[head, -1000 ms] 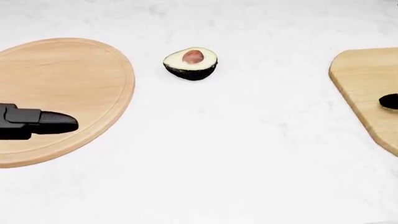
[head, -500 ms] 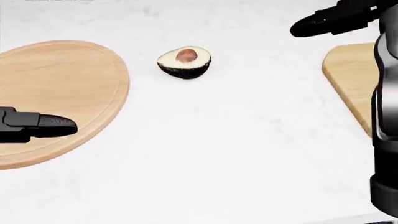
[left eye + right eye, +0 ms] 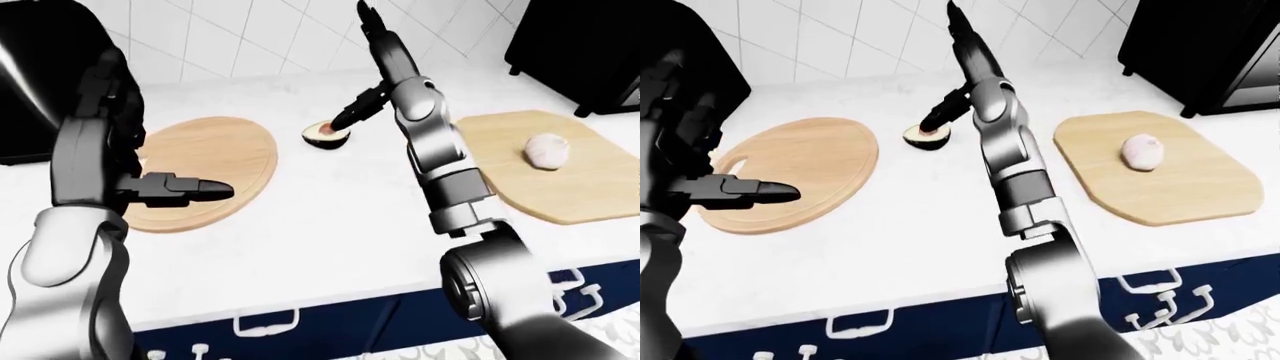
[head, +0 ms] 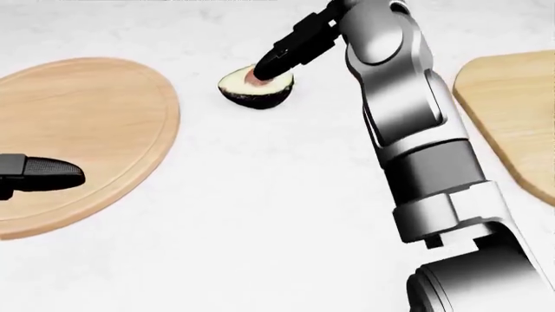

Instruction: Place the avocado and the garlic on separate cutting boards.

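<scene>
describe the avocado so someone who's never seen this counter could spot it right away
On the white counter two wooden boards lie apart: a round cutting board on the view's left, an angular board holding the garlic on the right. The avocado sits between them on bare counter, dark-skinned, pale cut face up, right hand fingertip at its pit.

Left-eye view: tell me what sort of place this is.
Most likely a kitchen: a white marble-look counter against a tiled wall, navy drawers with handles beneath, and wooden cutting boards set out with food.

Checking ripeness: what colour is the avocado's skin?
Very dark, near black, around pale green flesh; the avocado shows best in the head view.
</scene>
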Controlling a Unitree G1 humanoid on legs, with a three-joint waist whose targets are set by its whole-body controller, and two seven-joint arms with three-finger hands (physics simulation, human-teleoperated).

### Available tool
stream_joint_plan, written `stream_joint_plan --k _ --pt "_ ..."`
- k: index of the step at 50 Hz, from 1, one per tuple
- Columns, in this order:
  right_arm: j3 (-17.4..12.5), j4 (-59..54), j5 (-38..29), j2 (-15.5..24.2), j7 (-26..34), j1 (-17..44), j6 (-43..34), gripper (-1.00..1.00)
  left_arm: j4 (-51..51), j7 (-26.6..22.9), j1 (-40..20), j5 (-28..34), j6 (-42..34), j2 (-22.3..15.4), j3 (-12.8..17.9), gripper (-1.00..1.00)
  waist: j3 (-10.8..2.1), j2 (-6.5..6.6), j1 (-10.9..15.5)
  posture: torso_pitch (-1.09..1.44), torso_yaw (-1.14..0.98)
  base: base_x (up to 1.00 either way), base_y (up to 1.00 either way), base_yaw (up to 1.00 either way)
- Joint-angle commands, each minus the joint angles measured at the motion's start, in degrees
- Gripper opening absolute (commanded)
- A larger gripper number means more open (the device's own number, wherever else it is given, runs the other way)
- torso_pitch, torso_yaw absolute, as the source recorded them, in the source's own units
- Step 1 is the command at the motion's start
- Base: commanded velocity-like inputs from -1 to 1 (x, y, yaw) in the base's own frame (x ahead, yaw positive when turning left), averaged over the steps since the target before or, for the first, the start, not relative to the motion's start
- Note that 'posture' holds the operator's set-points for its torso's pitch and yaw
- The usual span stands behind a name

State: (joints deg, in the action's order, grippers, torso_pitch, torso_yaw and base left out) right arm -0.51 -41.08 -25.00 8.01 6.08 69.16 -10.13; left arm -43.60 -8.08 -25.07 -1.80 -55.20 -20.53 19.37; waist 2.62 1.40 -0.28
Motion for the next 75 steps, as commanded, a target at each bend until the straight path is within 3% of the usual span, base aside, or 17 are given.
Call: stream_joint_plan --k 1,7,20,59,75 --pt "-0.4 -0.6 0.0 0.4 -0.8 3.3 3.5 1.00 -1.7 0.4 -1.4 0.0 1.5 -0.8 0.7 1.00 -1.71 0.32 -0.1 0.00 0.00 0.00 0.00 0.00" --pt "-0.3 -10.6 0.1 -0.3 -2.5 6.2 8.4 1.00 -1.9 0.4 -1.3 -0.5 1.5 -1.1 0.9 1.00 -1.77 0.46 -0.3 0.00 0.00 0.00 0.00 0.00" --pt "0.7 -20.1 -1.8 -1.9 -1.3 7.4 11.7 1.00 -2.3 0.4 -1.0 -0.9 1.4 -1.3 1.2 1.00 -1.72 0.66 -0.4 0.00 0.00 0.00 0.00 0.00" --pt "1.0 -21.6 -4.0 -3.3 2.7 4.0 12.5 1.00 -1.9 0.8 0.2 -0.7 2.7 -0.8 1.4 1.00 -2.02 0.78 -0.3 0.00 0.00 0.00 0.00 0.00" --pt "0.8 -23.0 -4.1 -2.8 3.3 4.8 12.4 0.68 -1.5 1.1 0.3 -0.6 3.0 -0.7 1.0 1.00 -2.11 0.76 -0.3 0.00 0.00 0.00 0.00 0.00"
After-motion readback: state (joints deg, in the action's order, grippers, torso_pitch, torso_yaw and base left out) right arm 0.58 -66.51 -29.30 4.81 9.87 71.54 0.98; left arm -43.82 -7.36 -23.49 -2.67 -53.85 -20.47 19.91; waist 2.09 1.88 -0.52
